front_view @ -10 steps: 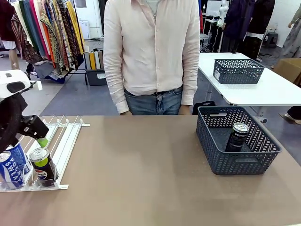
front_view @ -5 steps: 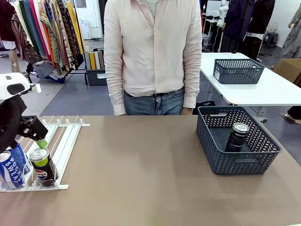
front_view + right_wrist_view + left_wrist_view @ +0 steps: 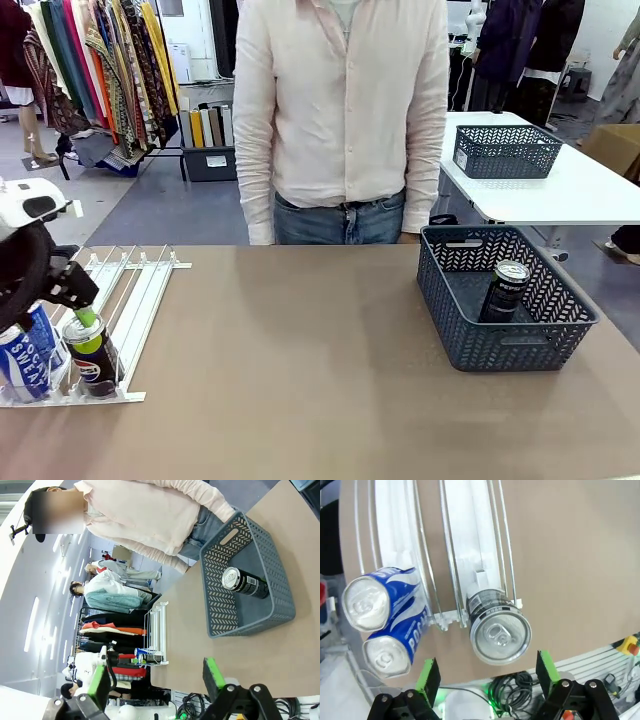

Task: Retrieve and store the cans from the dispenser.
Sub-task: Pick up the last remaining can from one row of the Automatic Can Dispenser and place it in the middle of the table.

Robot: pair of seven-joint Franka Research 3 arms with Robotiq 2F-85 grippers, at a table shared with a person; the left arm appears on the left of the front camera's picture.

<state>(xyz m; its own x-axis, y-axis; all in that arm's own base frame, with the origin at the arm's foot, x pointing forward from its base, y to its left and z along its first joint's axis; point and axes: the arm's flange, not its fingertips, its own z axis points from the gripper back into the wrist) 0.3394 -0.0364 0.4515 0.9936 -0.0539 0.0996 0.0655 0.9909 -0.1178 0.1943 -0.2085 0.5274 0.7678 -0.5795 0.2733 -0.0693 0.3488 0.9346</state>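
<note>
The white dispenser [image 3: 135,297] lies at the table's left. At its front end stand a black can [image 3: 92,352] and two blue cans [image 3: 30,362]. My left gripper [image 3: 80,318] hangs open just above the black can. In the left wrist view the black can's silver top [image 3: 500,632] lies between and just beyond the green pads [image 3: 427,679], untouched, with the blue cans [image 3: 382,600] to the left. My left gripper [image 3: 486,675] holds nothing. My right gripper [image 3: 155,682] is open and empty, high above the table. Another black can [image 3: 505,290] stands in the grey basket [image 3: 510,350].
A person in a pale shirt [image 3: 345,110] stands at the far edge. A second basket [image 3: 505,150] sits on a white table behind. The right wrist view takes in the grey basket [image 3: 220,600], its can [image 3: 242,582] and the dispenser [image 3: 155,625]. The brown tabletop's middle is bare.
My left gripper has dropped toward the dispenser's front end, over the black can. The person has shifted to the right. The cans have not moved.
</note>
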